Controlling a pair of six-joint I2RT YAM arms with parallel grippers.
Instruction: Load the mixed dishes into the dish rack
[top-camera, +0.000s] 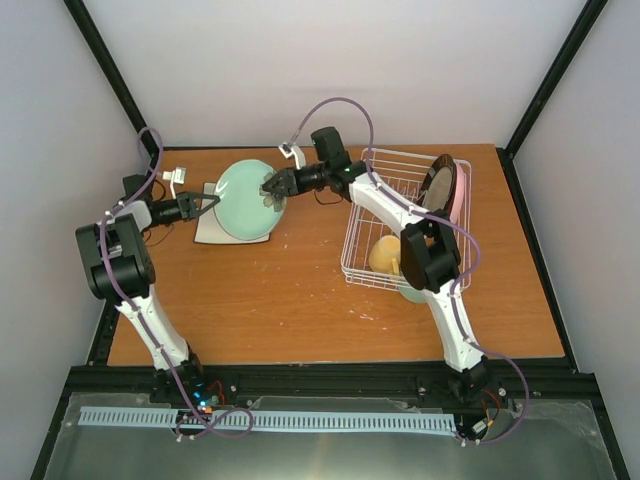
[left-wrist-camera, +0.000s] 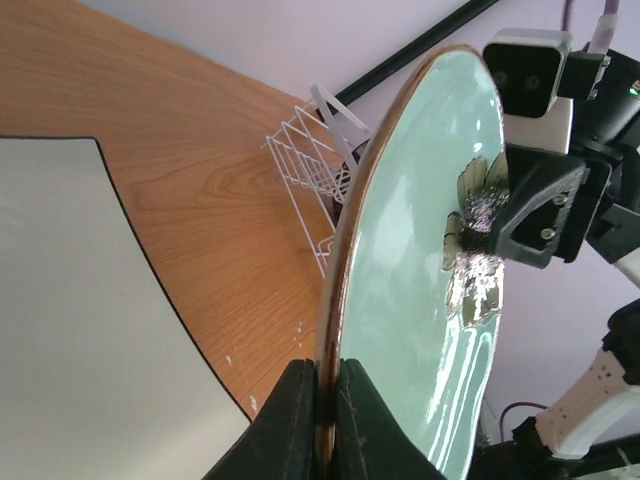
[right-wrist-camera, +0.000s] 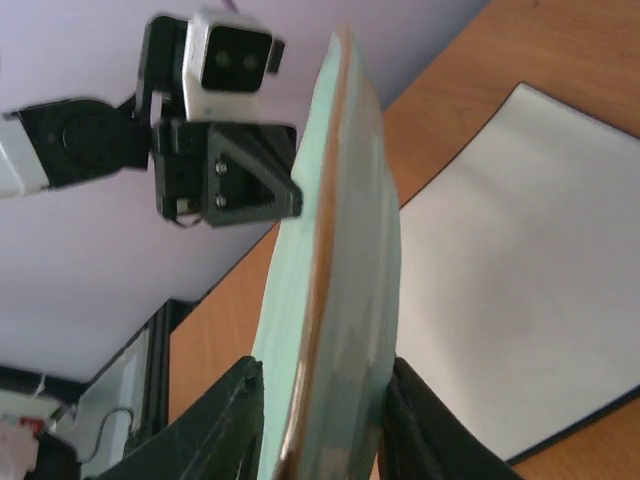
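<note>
- Left wrist view: left tool (left-wrist-camera: 322, 405) is pinching the mint-green plate (left-wrist-camera: 420, 260) rim; right tool (right-wrist-camera: 325, 375) is clamping it too.
- Both letting go together is likely risking a drop.

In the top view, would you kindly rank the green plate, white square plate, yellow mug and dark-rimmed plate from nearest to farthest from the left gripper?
1. Green plate, rim held in the left gripper.
2. White square plate, flat on the table just beneath.
3. Yellow mug, in the rack's near end.
4. Dark-rimmed plate, upright at the rack's right side.
</note>
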